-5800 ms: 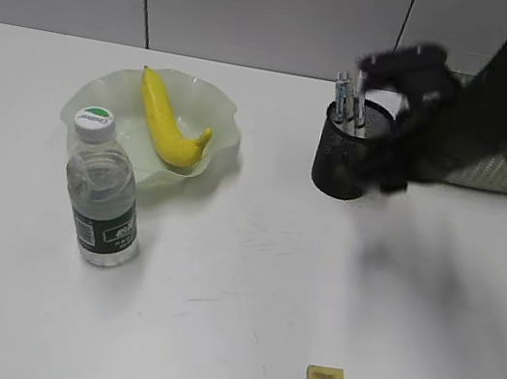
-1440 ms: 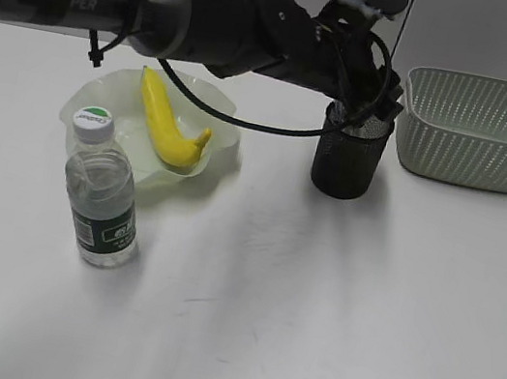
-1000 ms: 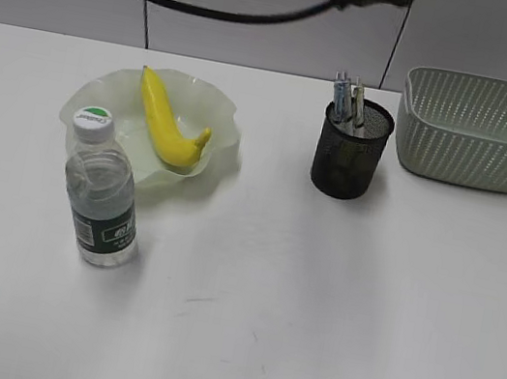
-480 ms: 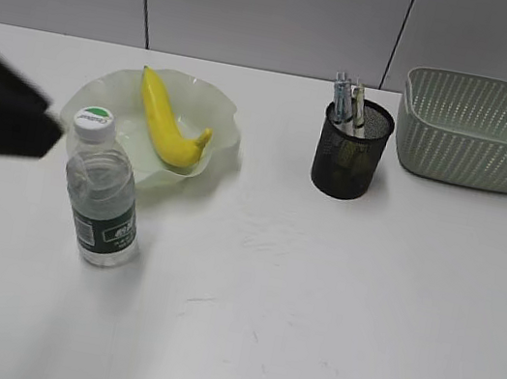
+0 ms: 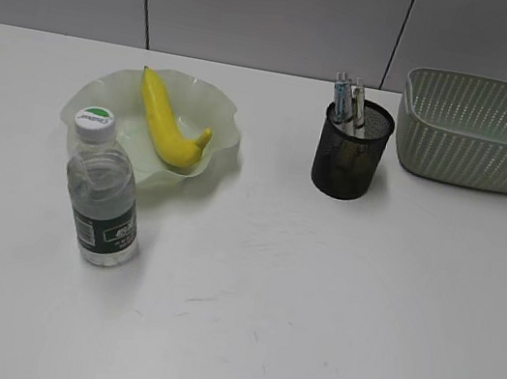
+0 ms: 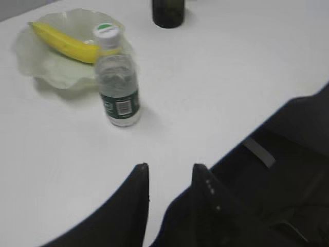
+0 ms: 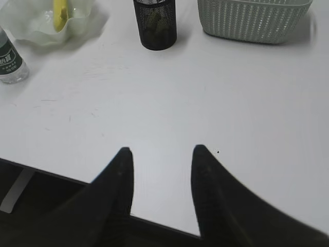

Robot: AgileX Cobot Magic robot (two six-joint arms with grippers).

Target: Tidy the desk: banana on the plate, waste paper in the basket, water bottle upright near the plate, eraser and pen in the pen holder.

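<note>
The yellow banana [image 5: 169,122] lies in the pale-green ruffled plate [image 5: 104,90]. The water bottle [image 5: 102,194] stands upright just in front of the plate. The black mesh pen holder [image 5: 351,153] holds pens [image 5: 348,101]. The sage-green basket [image 5: 482,132] stands at the back right. No waste paper shows. Neither arm is in the exterior view. My left gripper [image 6: 169,168] is open and empty over the desk's near edge, well short of the bottle [image 6: 117,85]. My right gripper [image 7: 162,151] is open and empty near the front edge, far from the pen holder [image 7: 154,23].
The white desk [image 5: 332,302] spreads between the things. Its front edge shows in both wrist views, with dark floor [image 6: 288,149] below it. A grey panelled wall [image 5: 265,10] runs behind the desk.
The left arm reached over the pen holder, then swung off to the left and left the exterior view. The eraser seen on the desk at the start is gone from it.
</note>
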